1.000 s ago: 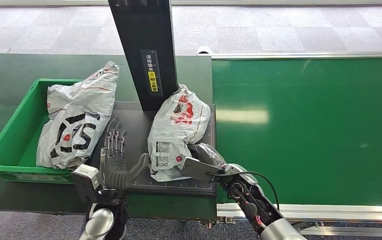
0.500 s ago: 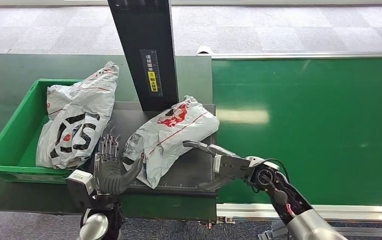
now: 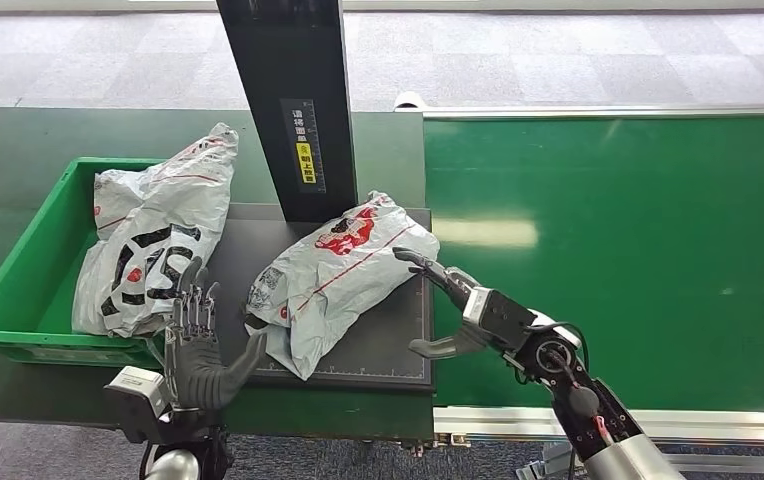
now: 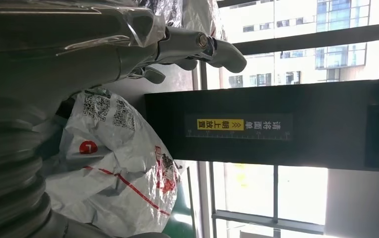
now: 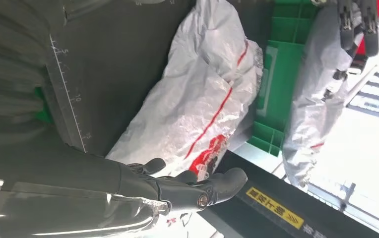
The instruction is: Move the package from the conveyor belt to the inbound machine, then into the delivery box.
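In the head view, a green delivery box [image 3: 20, 275] sits on the dark green table [image 3: 18, 150], to the left of the inbound machine's black platform [image 3: 383, 335]. One white package with black markings [image 3: 153, 245] lies in the box, its top end rising above the far rim. A second package [image 3: 333, 275], white with red print, lies flat and slanted on the platform, at the foot of the black post [image 3: 288, 100] that carries a yellow label [image 3: 305, 155]. That makes two packages, one box and one platform. The green conveyor belt [image 3: 618, 250] stretches away to the right. The left hand [image 3: 201, 345] stands at the platform's near left corner, palm raised and fingers spread, holding nothing, just beside the near end of the package on the platform. The right hand [image 3: 448, 305] is at the platform's right edge, fingers and thumb wide apart, empty, its fingertips near the package's right end; whether they touch it I cannot tell.

In the left wrist view, the left hand [image 4: 177, 47] shows its fingers extended and free. The red-printed package [image 4: 113, 173] lies beyond it, before the post [image 4: 277, 124] with the label [image 4: 237, 126].

In the right wrist view, the right hand [image 5: 177, 186] has its fingers stretched out with nothing in them. The red-striped package [image 5: 197, 94] lies on the platform [image 5: 113, 64], with the green box [image 5: 277, 64] and its one package [image 5: 316, 94] behind.
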Tool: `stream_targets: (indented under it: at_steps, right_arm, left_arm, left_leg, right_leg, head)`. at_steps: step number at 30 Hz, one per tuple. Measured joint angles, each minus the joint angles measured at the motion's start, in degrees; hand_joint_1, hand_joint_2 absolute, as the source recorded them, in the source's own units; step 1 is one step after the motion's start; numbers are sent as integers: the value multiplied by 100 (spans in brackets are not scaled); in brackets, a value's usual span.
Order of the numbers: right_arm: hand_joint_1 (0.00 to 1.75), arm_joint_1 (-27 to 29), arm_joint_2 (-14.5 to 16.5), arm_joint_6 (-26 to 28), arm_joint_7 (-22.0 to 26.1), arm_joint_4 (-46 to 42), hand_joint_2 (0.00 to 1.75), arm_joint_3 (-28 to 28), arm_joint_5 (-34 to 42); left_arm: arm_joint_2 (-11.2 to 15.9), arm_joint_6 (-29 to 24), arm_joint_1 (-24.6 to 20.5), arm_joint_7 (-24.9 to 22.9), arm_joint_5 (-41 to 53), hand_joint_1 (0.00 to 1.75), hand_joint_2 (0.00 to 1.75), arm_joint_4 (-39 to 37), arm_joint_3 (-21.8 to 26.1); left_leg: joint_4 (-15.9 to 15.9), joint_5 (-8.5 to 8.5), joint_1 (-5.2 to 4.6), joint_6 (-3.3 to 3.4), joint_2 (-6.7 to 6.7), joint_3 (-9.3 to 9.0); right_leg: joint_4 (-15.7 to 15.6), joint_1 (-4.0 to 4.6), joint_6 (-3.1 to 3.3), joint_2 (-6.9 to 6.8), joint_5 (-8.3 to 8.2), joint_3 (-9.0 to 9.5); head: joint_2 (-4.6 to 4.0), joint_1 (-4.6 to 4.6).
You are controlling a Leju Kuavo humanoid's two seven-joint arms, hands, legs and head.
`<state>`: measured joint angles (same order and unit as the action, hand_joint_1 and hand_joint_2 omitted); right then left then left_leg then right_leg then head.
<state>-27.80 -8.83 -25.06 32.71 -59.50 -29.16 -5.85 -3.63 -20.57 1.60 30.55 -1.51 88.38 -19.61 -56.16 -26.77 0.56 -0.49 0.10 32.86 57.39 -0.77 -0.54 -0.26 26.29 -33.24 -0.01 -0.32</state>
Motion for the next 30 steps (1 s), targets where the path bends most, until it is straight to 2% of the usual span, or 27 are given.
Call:
stream_targets:
  at_steps: [2,7,11,16,22,27,30]
  right_arm:
    - [0,113,47,413,-124,-127,175,139,30]
    - [0,690,219,2130,-487,-731,175,638,-338]
    - [0,1165,335,2880,-561,-1337,175,884,-616]
    - [0,1496,514,3183,-706,-1868,175,1189,-459]
    - [0,1677,671,3443,-745,-2021,175,1427,-522]
    - [0,1764,838,3650,-861,-2106,175,1574,-679]
    - [0,1826,920,3650,-896,-2144,175,1616,-712]
  left_arm:
    - [5,8,40,-29,51,0,175,32,4]
    - [2,244,95,-227,225,0,175,61,7]
    - [-21,556,-21,-412,164,0,175,-39,4]
    - [-65,747,-295,-556,368,0,175,-400,-63]
    - [-126,814,-585,-628,568,0,175,-769,-160]
    - [-183,656,-1056,-939,1617,0,175,-1249,-375]
    - [-257,612,-1304,-996,1881,0,175,-1558,-469]
  left_leg:
    - [0,0,0,0,0,-1]
    - [0,-1,0,-1,-1,-1]
    - [1,-2,0,-2,2,1]
    - [1,-2,0,-1,1,-1]
    - [0,-1,0,-1,4,-4]
    - [0,-1,0,-1,2,-3]
    - [0,-1,0,-1,9,-3]
  right_leg:
    - [0,0,0,-1,0,0]
    - [0,0,0,-2,1,-1]
    - [0,0,0,0,1,-4]
    - [-1,0,0,0,1,-3]
    - [-1,0,0,1,0,-2]
    - [-1,0,0,0,0,-2]
    - [-1,0,0,4,0,-2]
  head:
    - [-1,0]
    - [1,0]
    - [1,-1]
    - [1,0]
    - [1,-1]
    - [1,-1]
    - [1,-1]
